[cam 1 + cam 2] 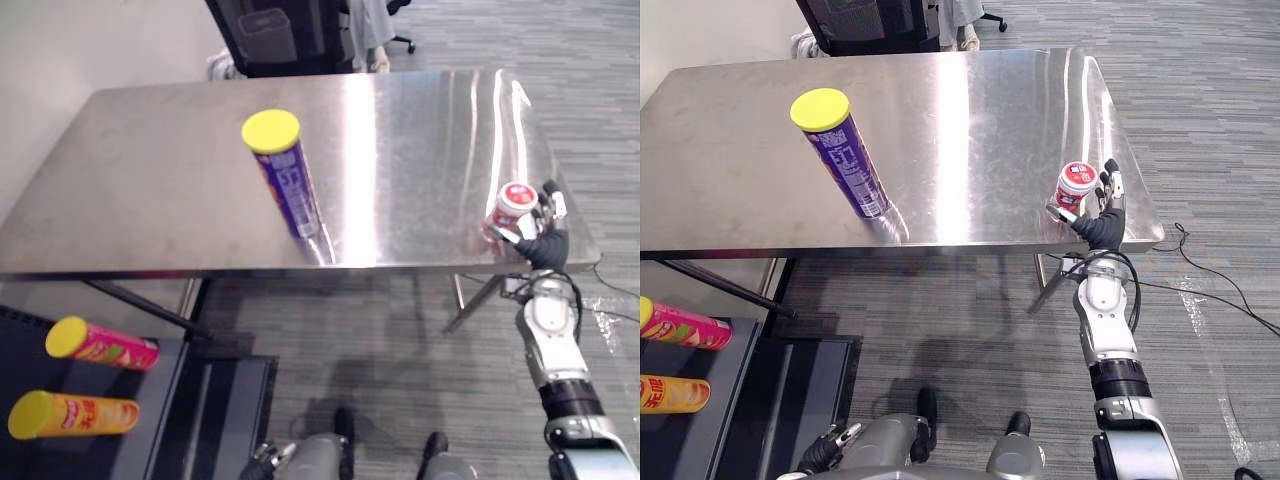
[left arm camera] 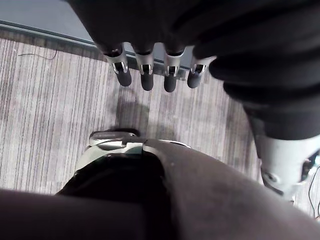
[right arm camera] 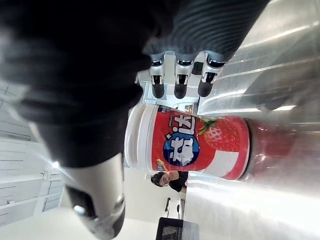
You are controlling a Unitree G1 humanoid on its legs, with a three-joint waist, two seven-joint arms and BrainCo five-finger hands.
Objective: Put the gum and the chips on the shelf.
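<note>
Looks like an office: grey striped carpet (image 1: 1200, 100), a black swivel chair (image 1: 855, 25) behind a steel table (image 1: 740, 170).

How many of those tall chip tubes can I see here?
3. A purple tube stands on the table; a pink tube and an orange tube stand on the dark shelf, lower left. More may sit out of frame.

Bare table top (image 1: 970, 120) lies open between chips can (image 1: 840, 155) and gum tub (image 1: 1075, 187).

The chips can (image 1: 847, 160) stands on the table (image 1: 970, 130), left of centre. The gum tub (image 1: 1075, 190) stands near the right front corner, between the thumb and fingers of the right hand (image 1: 1102, 226). Below left, on the shelf (image 1: 20, 350), the rear can (image 1: 100, 345) stands behind the front can (image 1: 70, 415).
</note>
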